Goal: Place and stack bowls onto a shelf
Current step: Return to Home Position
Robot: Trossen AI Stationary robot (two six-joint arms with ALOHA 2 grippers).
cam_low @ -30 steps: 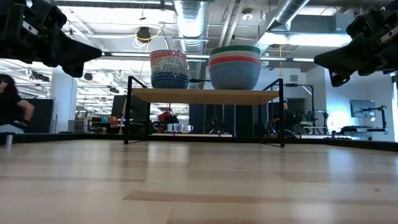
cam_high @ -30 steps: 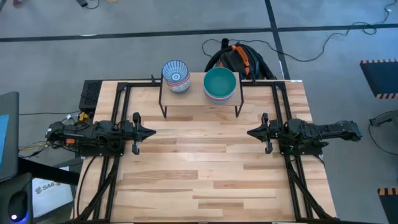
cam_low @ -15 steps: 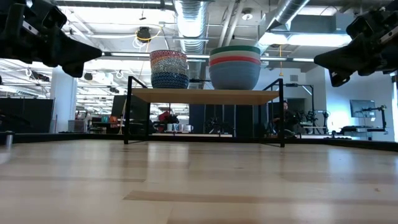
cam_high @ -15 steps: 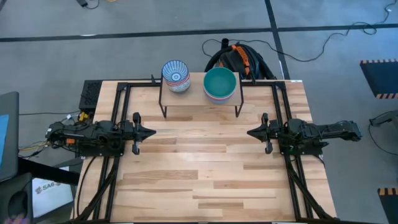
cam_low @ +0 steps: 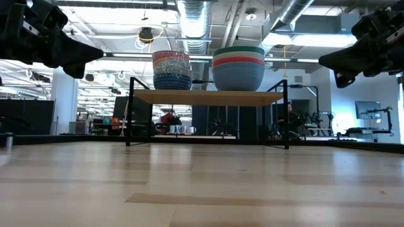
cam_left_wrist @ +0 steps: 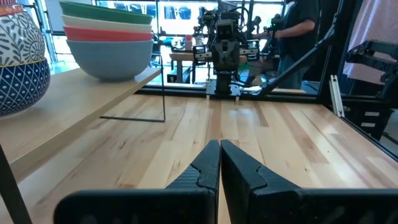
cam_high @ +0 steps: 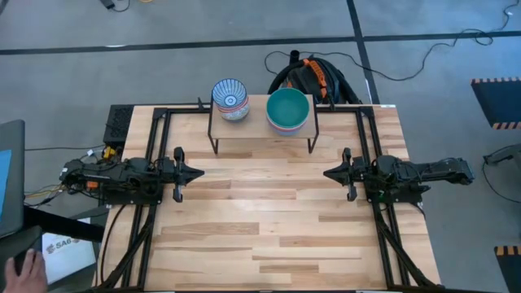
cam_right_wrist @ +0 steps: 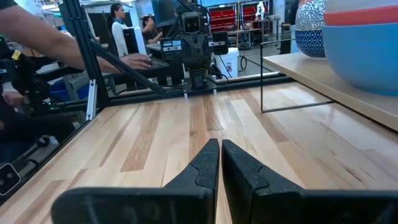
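The shelf (cam_high: 260, 129) stands at the table's far middle on thin black legs. On its board sit two stacks of bowls: a left stack topped by a blue-and-white patterned bowl (cam_high: 230, 98) and a right stack topped by a teal green bowl (cam_high: 288, 110). The low view shows both stacks (cam_low: 172, 69) (cam_low: 238, 67) resting on the board. My left gripper (cam_high: 199, 172) is shut and empty at the table's left. My right gripper (cam_high: 327, 173) is shut and empty at the table's right. Both hover above the table, pointing at each other.
Black frame rails (cam_high: 155, 146) run along the table's left and right sides. A black and orange bundle of cables (cam_high: 313, 75) lies behind the shelf. A person's hand (cam_high: 28, 268) shows off the table's near left corner. Bare tabletop (cam_high: 260, 220) lies between the arms.
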